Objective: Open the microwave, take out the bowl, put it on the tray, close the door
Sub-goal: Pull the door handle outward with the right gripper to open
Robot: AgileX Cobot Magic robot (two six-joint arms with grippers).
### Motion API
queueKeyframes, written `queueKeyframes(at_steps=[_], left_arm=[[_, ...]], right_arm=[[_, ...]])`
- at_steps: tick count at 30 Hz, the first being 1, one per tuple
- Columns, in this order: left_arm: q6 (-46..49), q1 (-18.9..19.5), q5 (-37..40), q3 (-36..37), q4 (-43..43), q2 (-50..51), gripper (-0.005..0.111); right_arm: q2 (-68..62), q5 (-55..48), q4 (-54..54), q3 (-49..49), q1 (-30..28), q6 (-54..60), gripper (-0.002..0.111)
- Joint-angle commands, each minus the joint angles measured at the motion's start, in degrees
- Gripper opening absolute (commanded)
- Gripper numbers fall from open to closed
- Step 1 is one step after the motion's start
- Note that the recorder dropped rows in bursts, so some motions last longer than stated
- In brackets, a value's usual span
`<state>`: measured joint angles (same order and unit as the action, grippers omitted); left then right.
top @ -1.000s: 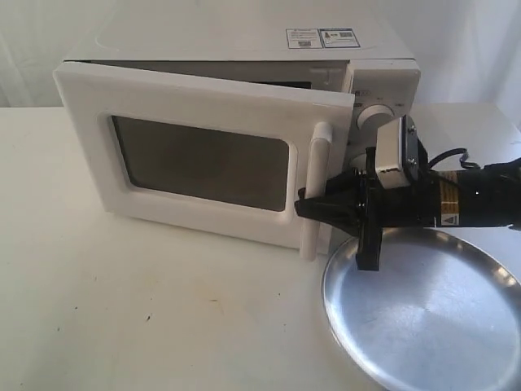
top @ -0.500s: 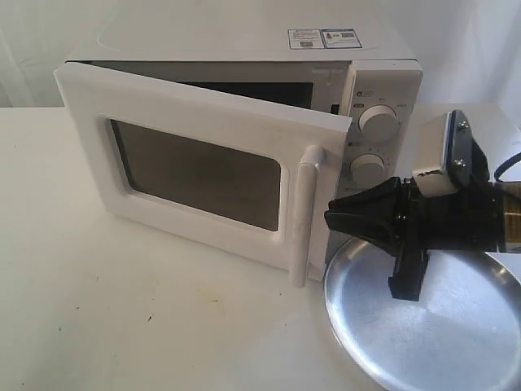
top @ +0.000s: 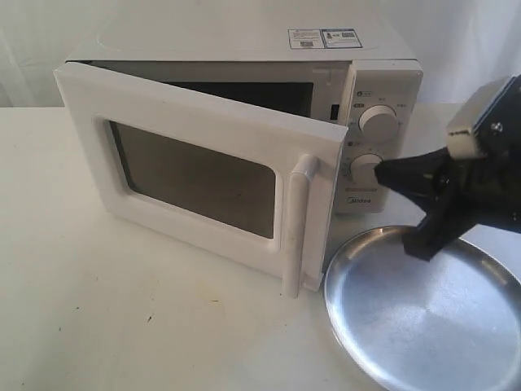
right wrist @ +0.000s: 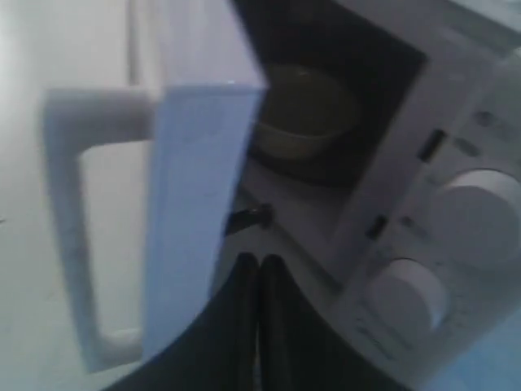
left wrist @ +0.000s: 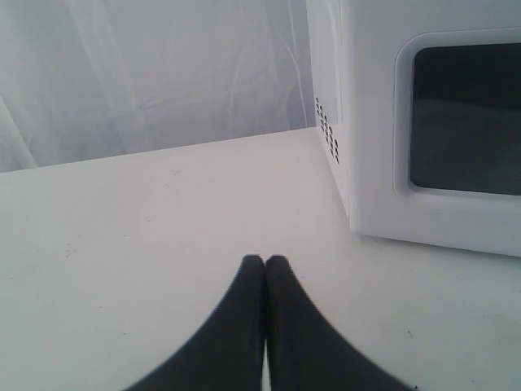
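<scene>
Glossy white plastic forms the boxy microwave (top: 228,37). Its door (top: 203,114) stands partly ajar, with a dark rectangular window (top: 195,179) and a vertical bar handle (top: 297,220). The bowl (right wrist: 305,114), round, cream and blurred, sits inside the dim cavity. The shiny, shallow-rimmed silver tray (top: 423,326) lies just beside the microwave. The matte black right gripper (top: 381,173) hovers by the lower round knob (top: 366,167), fingers pressed together on nothing. The left gripper (left wrist: 265,262) is likewise closed and empty above the white table (left wrist: 122,244).
</scene>
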<state>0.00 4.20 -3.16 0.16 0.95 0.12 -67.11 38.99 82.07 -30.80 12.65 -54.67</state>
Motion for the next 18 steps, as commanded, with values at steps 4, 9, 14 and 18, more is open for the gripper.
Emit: queueKeyframes(at_steps=[4, 9, 14, 18], left_arm=[[0.00, -0.23, -0.21, -0.16, -0.45, -0.12, 0.000], [0.00, -0.23, -0.21, -0.16, -0.45, -0.12, 0.000], [0.00, -0.23, -0.21, -0.16, -0.45, -0.12, 0.000], [0.00, -0.23, -0.21, -0.16, -0.45, -0.12, 0.000]], right_arm=[[-7.02, 8.74, -24.54, 0.03, -0.34, 17.63, 0.000], [-14.08, 14.91, -24.47, -1.06, 1.42, 20.21, 0.000], [-17.51, 16.83, -20.78, -1.24, 2.83, 20.36, 0.000], [-17.62, 24.21, -11.43, -1.24, 2.94, 19.94, 0.000]])
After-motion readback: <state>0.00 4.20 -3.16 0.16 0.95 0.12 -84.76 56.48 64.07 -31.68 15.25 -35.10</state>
